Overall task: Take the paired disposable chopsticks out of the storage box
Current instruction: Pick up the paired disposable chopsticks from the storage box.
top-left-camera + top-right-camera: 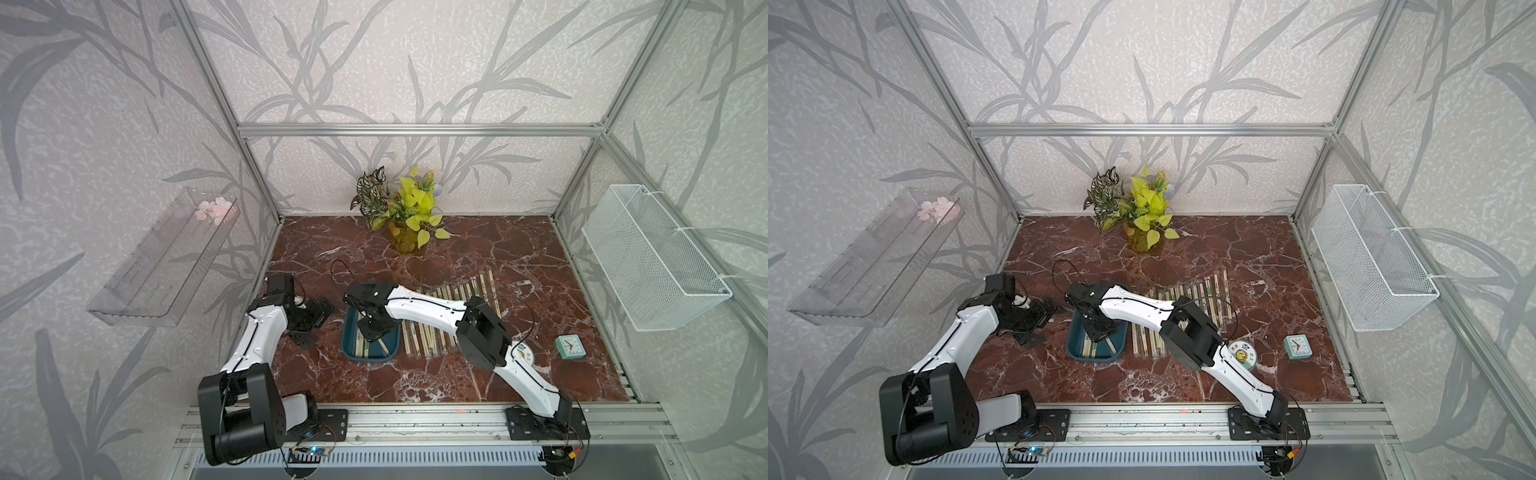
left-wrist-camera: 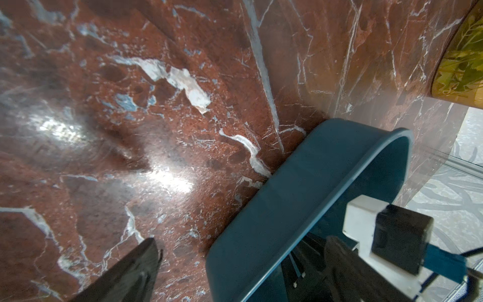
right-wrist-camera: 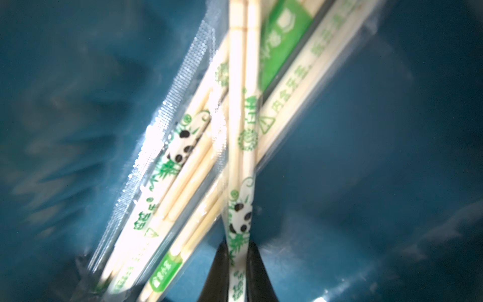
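Note:
The storage box (image 1: pixel 374 360) (image 1: pixel 1096 358) is a shallow teal tray on the marble table, with a few paired disposable chopsticks (image 1: pixel 360 348) (image 1: pixel 1089 350) lying in it. My right gripper (image 1: pixel 372 330) (image 1: pixel 1097 329) reaches down into the box. In the right wrist view it (image 3: pixel 238 247) is shut on one sleeved pair (image 3: pixel 239 130), which crosses over the other pairs (image 3: pixel 188 170) on the box floor (image 3: pixel 366 157). My left gripper (image 1: pixel 311 320) (image 1: pixel 1034 320) (image 2: pixel 240 264) stands open beside the box's left wall (image 2: pixel 300 209), holding nothing.
A row of several sleeved chopstick pairs (image 1: pixel 440 322) lies on the table right of the box, partly under my right arm. A round tin (image 1: pixel 524 353) and a teal clock (image 1: pixel 570 347) sit further right, a plant vase (image 1: pixel 405 239) at the back. A wire basket (image 1: pixel 648 257) and clear shelf (image 1: pixel 162 257) hang on the walls.

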You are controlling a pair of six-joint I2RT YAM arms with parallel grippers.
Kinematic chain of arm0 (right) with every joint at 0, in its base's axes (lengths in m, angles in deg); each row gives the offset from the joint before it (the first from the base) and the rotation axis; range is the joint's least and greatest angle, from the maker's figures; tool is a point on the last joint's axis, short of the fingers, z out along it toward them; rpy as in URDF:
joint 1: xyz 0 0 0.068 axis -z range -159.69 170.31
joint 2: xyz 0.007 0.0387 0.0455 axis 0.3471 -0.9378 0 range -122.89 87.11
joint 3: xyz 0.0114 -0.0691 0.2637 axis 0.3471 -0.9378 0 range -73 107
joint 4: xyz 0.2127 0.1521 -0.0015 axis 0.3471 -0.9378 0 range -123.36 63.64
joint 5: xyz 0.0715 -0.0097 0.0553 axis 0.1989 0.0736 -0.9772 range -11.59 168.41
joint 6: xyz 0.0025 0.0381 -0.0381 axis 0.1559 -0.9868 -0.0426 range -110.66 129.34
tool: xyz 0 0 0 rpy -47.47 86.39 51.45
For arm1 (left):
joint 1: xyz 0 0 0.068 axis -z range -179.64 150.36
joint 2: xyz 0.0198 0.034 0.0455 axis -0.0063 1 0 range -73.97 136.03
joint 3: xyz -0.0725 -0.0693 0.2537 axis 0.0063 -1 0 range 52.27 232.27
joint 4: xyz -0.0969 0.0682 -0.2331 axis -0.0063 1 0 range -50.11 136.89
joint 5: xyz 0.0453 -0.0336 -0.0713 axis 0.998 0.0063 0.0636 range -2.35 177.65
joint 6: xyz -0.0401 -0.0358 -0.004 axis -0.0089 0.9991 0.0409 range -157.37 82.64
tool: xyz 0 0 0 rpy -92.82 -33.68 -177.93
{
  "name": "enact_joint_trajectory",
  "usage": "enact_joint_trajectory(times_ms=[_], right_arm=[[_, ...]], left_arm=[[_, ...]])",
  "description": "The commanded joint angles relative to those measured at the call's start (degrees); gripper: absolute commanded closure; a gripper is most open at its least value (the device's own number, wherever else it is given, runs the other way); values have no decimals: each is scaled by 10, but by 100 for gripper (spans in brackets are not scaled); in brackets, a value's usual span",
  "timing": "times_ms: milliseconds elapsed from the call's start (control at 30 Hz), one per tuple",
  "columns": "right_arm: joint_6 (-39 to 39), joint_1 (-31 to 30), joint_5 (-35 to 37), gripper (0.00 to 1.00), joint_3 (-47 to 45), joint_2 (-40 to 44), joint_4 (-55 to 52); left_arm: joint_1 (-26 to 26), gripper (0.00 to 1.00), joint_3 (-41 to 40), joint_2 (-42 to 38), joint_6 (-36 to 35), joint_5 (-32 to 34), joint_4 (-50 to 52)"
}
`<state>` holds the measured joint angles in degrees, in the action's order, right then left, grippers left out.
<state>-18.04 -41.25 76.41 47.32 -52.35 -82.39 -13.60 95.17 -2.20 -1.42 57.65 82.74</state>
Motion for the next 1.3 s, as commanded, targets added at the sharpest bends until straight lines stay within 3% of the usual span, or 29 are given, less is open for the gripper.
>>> enact_joint_trajectory(times_ms=[0, 567, 933, 1267], right_arm=[[-4, 5, -9, 92, -3, -1, -14], [-52, 26, -36, 100, -78, 127, 49], [-76, 82, -32, 100, -114, 217, 72], [-49, 176, -4, 100, -242, 305, 98]], left_arm=[[-5, 0, -3, -10, -12, -8, 4], [-11, 0, 22, 3, -7, -6, -6], [-11, 0, 41, 14, -18, -64, -28], [8, 0, 40, -5, 7, -87, -41]])
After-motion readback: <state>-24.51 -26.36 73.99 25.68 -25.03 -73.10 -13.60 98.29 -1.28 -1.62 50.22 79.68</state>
